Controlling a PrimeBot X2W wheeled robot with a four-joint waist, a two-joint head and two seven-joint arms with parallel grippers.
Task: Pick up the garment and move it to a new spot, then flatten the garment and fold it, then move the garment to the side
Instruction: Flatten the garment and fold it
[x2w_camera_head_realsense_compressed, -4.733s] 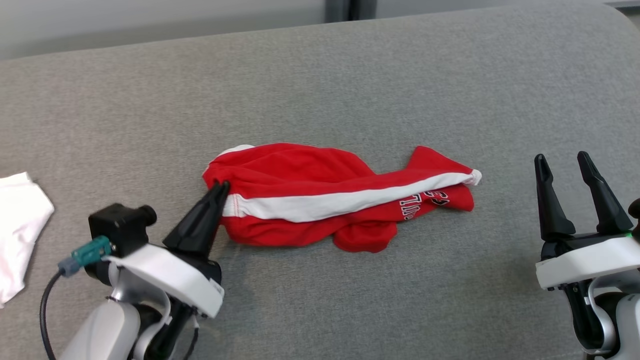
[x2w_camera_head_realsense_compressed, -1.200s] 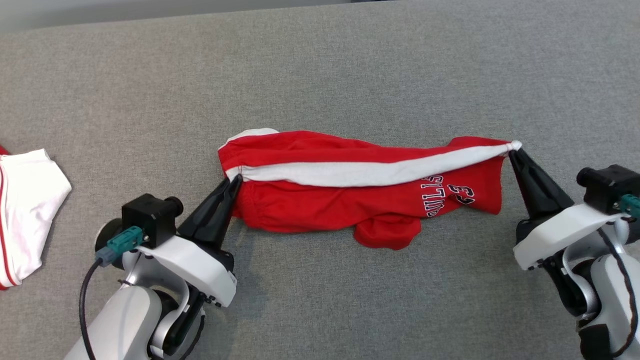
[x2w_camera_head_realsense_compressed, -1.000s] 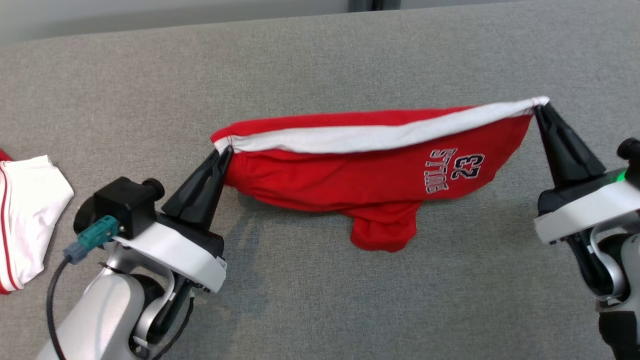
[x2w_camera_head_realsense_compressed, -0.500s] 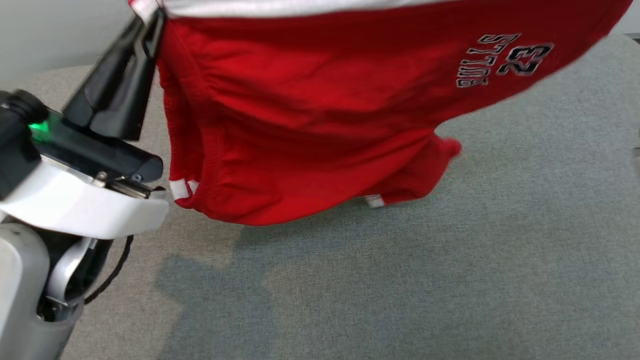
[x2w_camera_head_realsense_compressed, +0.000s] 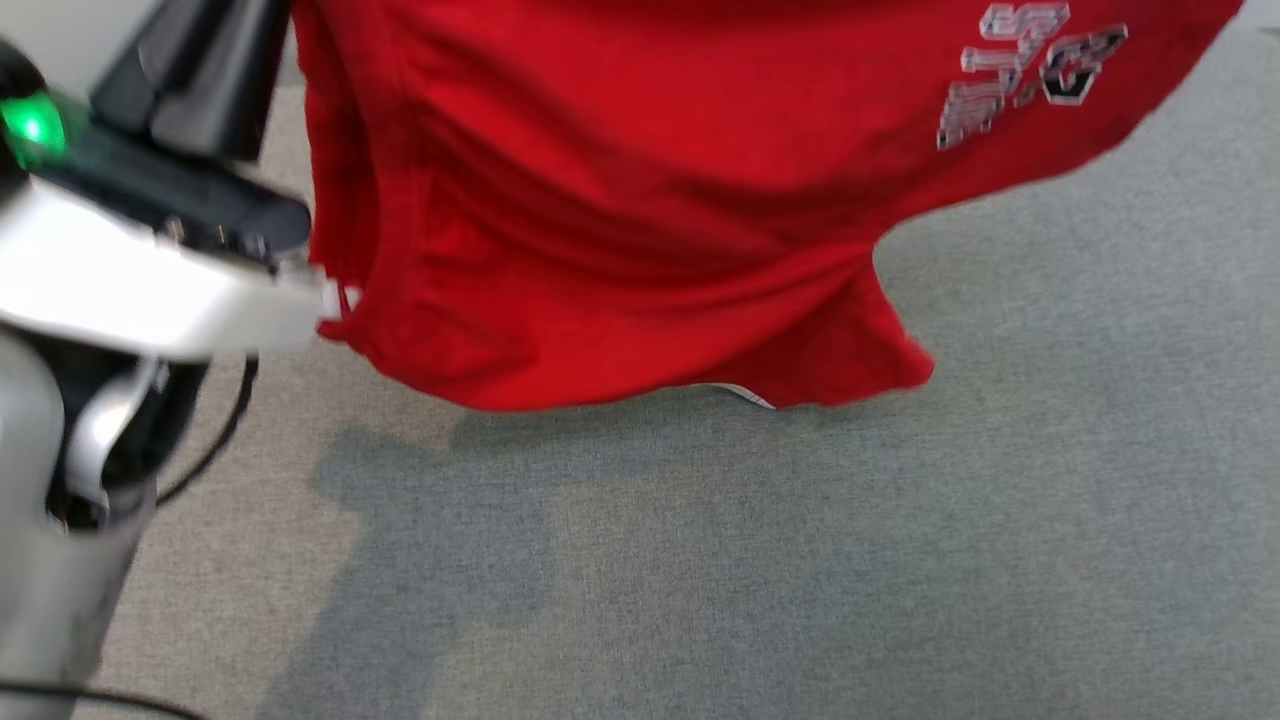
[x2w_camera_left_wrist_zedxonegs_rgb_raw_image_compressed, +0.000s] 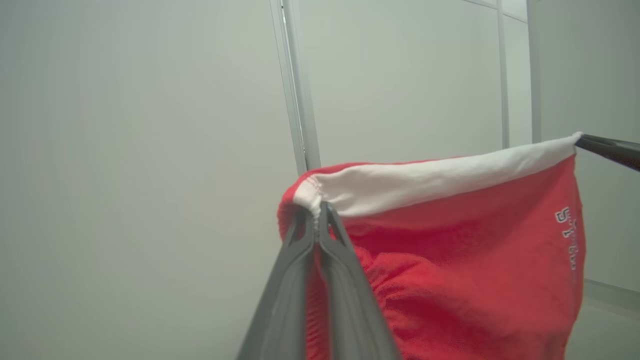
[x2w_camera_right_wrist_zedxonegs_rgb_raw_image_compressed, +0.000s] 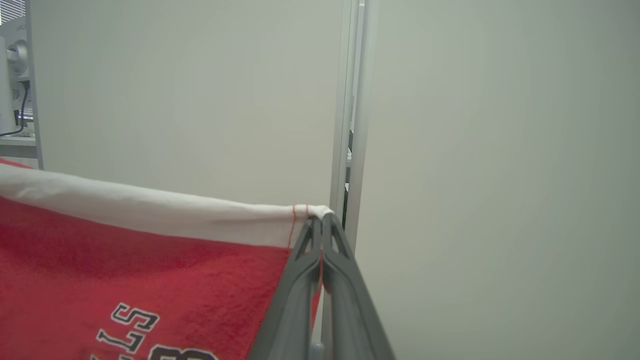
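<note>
While left claw (x2w_camera_left_wrist_zedxonegs_rgb_raw_image_compressed: 317, 209) and right claw (x2w_camera_right_wrist_zedxonegs_rgb_raw_image_compressed: 321, 218) pinch waistband (x2w_camera_left_wrist_zedxonegs_rgb_raw_image_compressed: 440, 175) ends, garment (x2w_camera_head_realsense_compressed: 620, 200) hangs lifted; placing, flattening, folding, side-move remain.

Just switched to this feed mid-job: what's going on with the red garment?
The robot holds the red garment in the air. The left gripper and the right gripper are each shut on one end of its white waistband. The rest hangs above the grey surface. No flattening or folding yet.

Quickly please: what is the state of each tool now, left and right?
Left tool: closed, pinching one end of the white band of the red garment.
Right tool: closed, pinching the other end of that band.
</note>
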